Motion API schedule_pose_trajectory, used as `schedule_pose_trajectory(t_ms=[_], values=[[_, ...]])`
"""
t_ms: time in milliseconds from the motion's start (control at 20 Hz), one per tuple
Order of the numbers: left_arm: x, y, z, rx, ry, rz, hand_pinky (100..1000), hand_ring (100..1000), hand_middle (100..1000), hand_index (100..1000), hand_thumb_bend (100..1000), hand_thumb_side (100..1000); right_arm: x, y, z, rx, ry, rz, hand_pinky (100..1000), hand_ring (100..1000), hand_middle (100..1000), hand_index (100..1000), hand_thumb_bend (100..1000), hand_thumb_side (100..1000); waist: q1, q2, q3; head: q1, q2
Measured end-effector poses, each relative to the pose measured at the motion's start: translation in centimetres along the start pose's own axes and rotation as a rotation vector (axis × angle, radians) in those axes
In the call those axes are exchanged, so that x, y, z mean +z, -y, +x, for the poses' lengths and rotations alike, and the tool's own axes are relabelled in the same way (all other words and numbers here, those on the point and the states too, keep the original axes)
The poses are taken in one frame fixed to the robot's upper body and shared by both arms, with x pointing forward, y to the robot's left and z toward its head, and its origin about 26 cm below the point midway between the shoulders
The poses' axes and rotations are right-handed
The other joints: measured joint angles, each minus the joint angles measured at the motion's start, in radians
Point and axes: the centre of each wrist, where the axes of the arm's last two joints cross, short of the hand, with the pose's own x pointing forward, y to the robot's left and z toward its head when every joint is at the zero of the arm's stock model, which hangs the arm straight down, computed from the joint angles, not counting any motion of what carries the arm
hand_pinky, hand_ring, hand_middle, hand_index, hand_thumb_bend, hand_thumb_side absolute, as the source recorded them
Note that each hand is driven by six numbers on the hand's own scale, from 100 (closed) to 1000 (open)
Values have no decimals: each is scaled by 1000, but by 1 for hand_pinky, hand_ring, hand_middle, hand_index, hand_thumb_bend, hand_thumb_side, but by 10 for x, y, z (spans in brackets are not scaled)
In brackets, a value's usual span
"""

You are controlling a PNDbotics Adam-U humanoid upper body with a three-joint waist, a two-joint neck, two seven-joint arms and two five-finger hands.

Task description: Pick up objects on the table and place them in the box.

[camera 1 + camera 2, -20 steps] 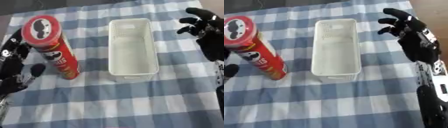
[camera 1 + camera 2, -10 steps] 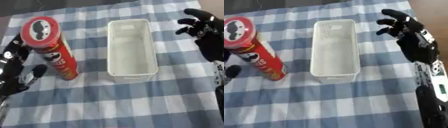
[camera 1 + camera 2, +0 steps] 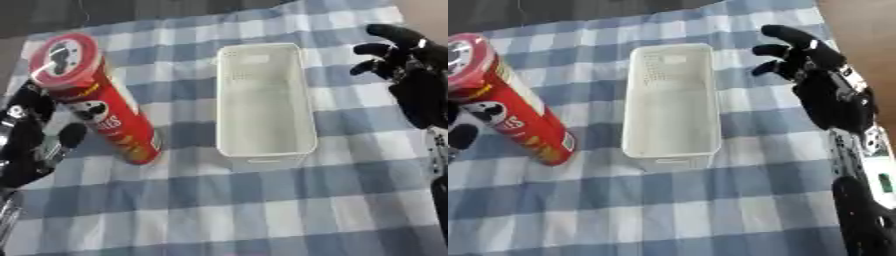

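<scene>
A blue-and-white checked cloth [image 3: 262, 200] covers the counter. At its middle lies a long white plastic box [image 3: 264, 100] with perforated walls, with nothing in it. Just left of the box stands a tall red cylindrical crisp can [image 3: 101, 100], tilted, with a red lid and a printed face on its side. The left robot hand [image 3: 35, 135] is open beside the can on the left. The right robot hand [image 3: 820, 75] hovers right of the box, fingers spread, holding nothing.

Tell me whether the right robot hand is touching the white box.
Apart. The right eye view shows the right robot hand with fingers spread, and a strip of checked cloth lies bare between it and the white box.
</scene>
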Motion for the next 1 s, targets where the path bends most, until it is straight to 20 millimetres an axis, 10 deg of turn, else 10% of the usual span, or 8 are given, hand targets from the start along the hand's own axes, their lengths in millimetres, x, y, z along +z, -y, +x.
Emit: schedule_pose_trajectory(t_ms=[1000], values=[[-4,-1,-2,25,10,-34,1000,792,1000,1000,565,537,0,1,1,2,-5,8,731,854,920,916,100,1000,5,2,-4,-2,-12]])
